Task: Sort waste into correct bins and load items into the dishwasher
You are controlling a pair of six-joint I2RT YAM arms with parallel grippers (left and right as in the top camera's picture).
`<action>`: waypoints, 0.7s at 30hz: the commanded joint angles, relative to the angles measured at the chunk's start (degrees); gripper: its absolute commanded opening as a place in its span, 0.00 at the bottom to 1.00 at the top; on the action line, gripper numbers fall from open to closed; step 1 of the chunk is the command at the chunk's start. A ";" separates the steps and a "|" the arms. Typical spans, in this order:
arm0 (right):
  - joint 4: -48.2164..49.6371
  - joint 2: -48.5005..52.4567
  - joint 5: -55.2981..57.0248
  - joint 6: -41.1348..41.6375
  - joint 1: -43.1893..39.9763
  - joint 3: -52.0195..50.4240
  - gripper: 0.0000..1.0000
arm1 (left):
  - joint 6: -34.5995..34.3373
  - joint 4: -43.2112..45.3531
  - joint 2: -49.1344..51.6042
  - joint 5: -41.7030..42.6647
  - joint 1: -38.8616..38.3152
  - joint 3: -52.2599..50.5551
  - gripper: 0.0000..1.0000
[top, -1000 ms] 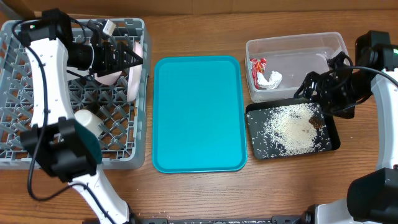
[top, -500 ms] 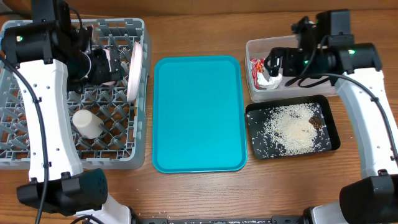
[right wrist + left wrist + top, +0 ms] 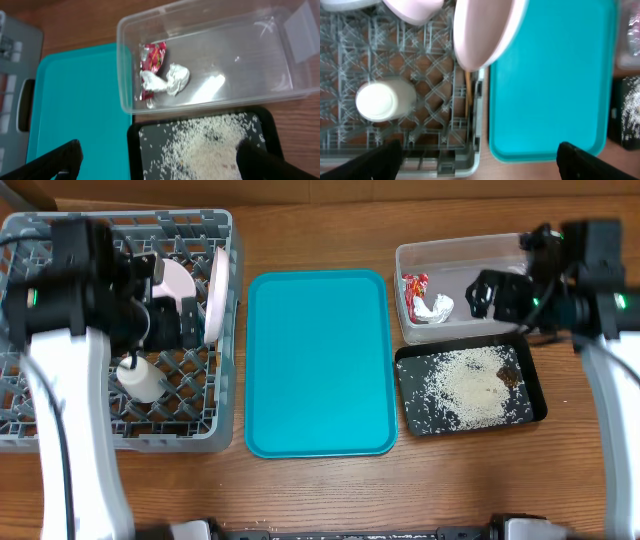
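The grey dish rack (image 3: 60, 405) holds the white plate (image 3: 215, 292) on edge, the pink bowl (image 3: 172, 278) and the white cup (image 3: 140, 380). My left gripper (image 3: 183, 322) hovers open and empty above the rack. The left wrist view shows the plate (image 3: 485, 30), cup (image 3: 382, 100) and chopsticks (image 3: 468, 95) in the rack (image 3: 470, 162). My right gripper (image 3: 492, 295) is open and empty above the clear tub (image 3: 475, 250). The tub holds the red wrapper (image 3: 152, 57) and paper wad (image 3: 167, 82). The black tray (image 3: 402, 395) holds rice (image 3: 465, 385) and a brown scrap (image 3: 508, 376).
The teal serving tray (image 3: 318, 360) lies between the rack and the two bins. It also shows in the left wrist view (image 3: 555, 75) and the right wrist view (image 3: 75, 100). Bare wooden table runs along the front edge.
The left gripper has shifted a little toward the front of the rack. The right arm has moved toward the table's far side, its gripper now over the tub's right half. Both stay empty.
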 commanded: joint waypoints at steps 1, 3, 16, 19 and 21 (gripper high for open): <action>3.43 -10.82 0.15 -0.24 0.15 -9.14 1.00 | 7.72 5.16 -13.20 6.08 -0.35 -10.29 1.00; 6.82 -18.29 0.28 -0.24 0.15 -15.91 1.00 | 10.93 9.09 -20.70 8.72 -0.35 -17.33 1.00; -0.22 -42.12 6.54 -0.04 0.15 -24.55 1.00 | 11.17 9.11 -44.26 8.37 -0.35 -36.11 1.00; -1.92 -41.83 6.54 -0.07 0.15 -24.57 1.00 | 11.17 6.95 -44.22 8.37 -0.35 -36.11 1.00; -2.91 -41.79 6.54 -0.07 0.15 -24.57 1.00 | 11.17 6.40 -44.22 8.37 -0.35 -36.11 1.00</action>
